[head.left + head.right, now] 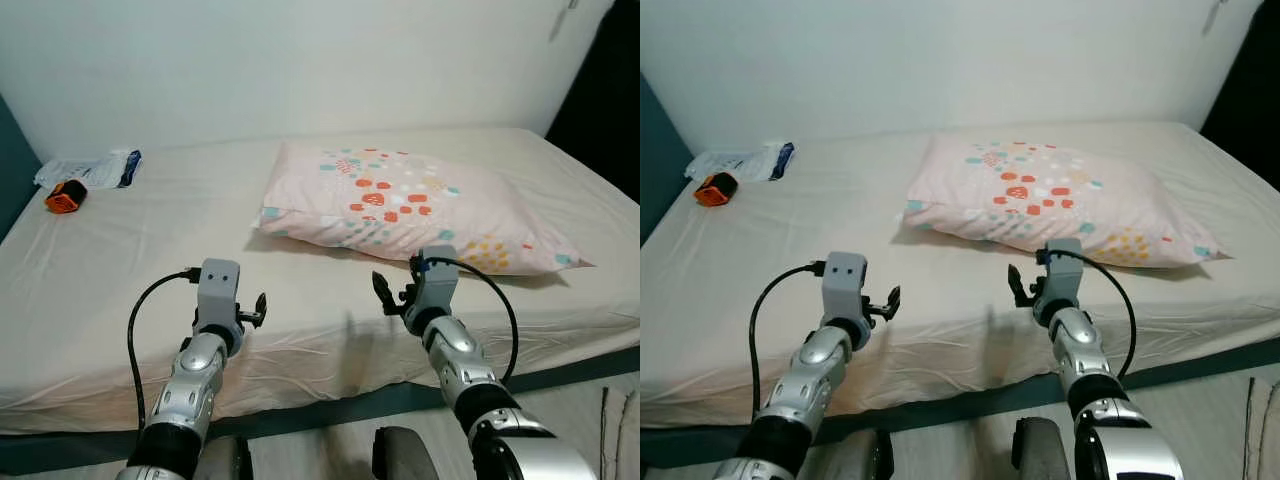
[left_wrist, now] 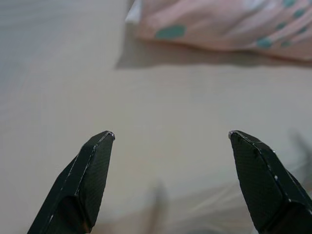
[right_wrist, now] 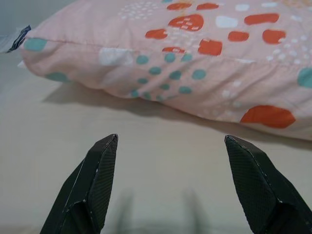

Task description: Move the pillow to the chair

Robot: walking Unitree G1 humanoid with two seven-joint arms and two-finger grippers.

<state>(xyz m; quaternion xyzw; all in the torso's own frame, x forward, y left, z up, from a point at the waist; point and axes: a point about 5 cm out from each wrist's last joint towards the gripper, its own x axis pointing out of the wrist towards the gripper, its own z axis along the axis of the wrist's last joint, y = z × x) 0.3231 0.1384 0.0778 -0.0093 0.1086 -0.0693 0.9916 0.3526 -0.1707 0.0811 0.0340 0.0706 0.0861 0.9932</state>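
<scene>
Pillow (image 1: pixel 410 205) — plump, pink, dotted cotton perhaps — lay on the smooth beige bed (image 1: pixel 120 260); left gripper (image 2: pixel 170 141) and right gripper (image 3: pixel 170 144) hovered short of it, fingers spread, empty.

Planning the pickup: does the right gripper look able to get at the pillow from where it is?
Probably yes. The right gripper hovers open over bare sheet just short of the pillow, and nothing lies between them on the bed.
</scene>
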